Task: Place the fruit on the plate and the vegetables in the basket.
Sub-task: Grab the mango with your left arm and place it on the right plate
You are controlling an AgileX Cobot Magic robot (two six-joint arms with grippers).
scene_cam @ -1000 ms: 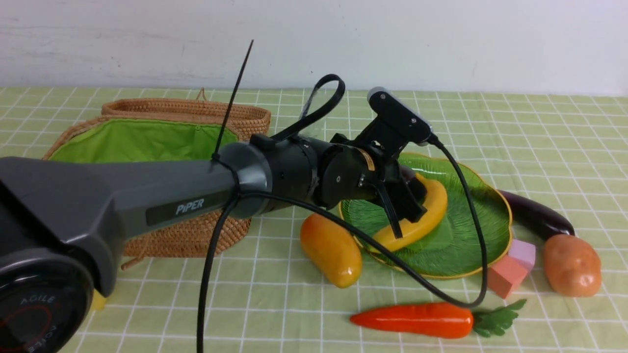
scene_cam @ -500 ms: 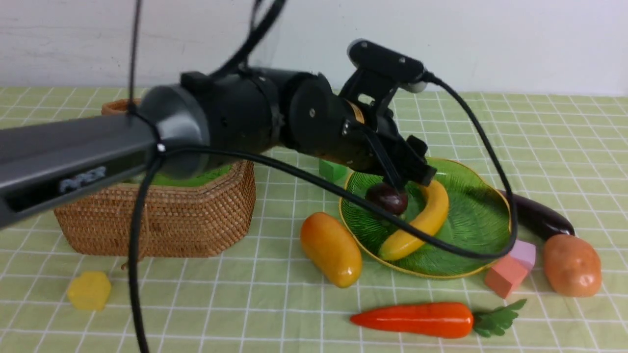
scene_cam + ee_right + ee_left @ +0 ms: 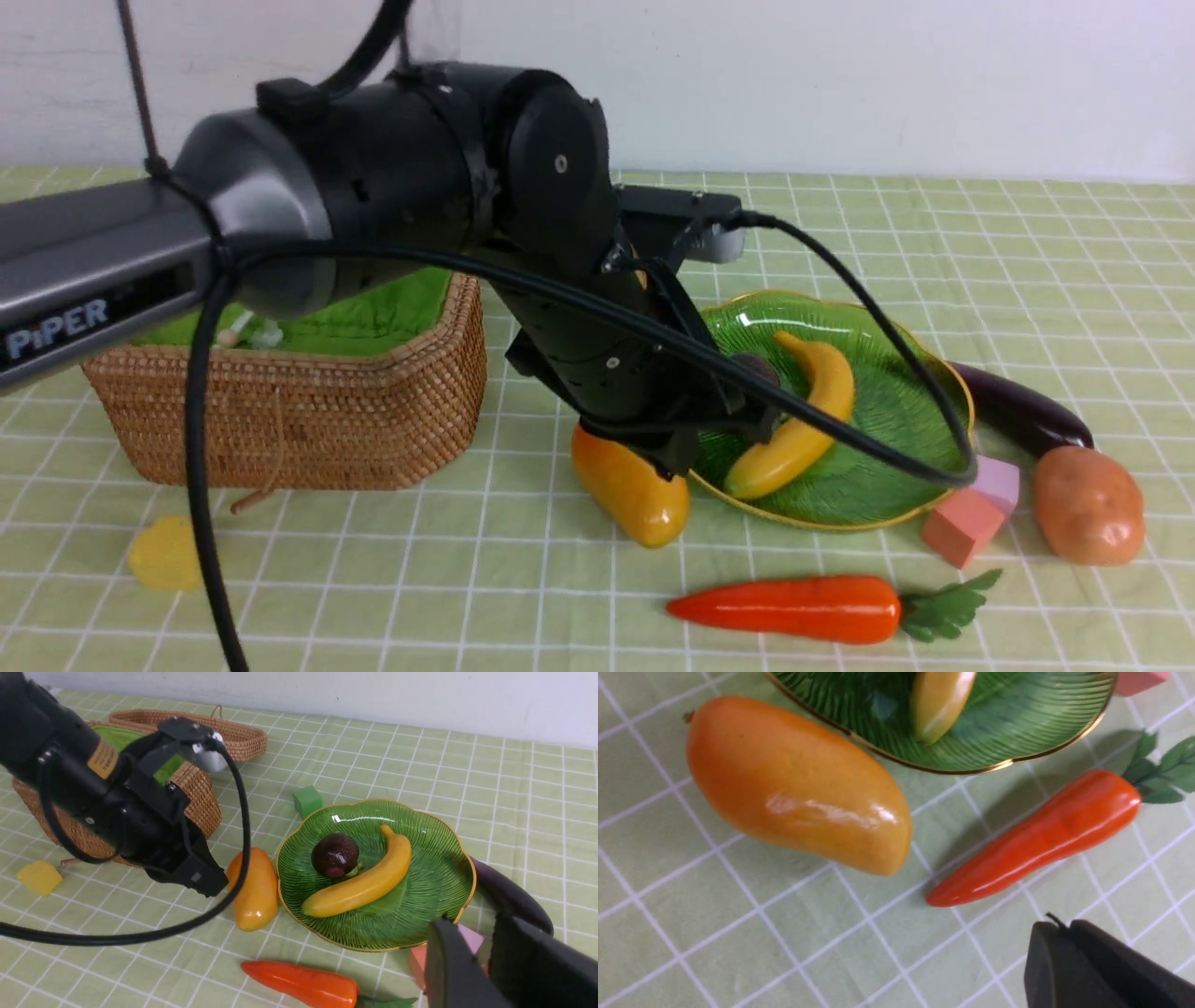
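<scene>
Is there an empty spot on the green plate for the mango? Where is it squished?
Yes: the plate is bare between the banana and the rim nearest the eggplant. The mangosteen takes the banana's other side. The tablecloth is open between the yellow block and the carrot. Crowded: pink blocks, eggplant and potato huddle beside the plate.

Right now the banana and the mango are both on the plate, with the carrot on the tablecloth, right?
No: the mango lies on the tablecloth beside the plate, as the right wrist view shows. The banana is on the plate, the carrot on the tablecloth.
</scene>
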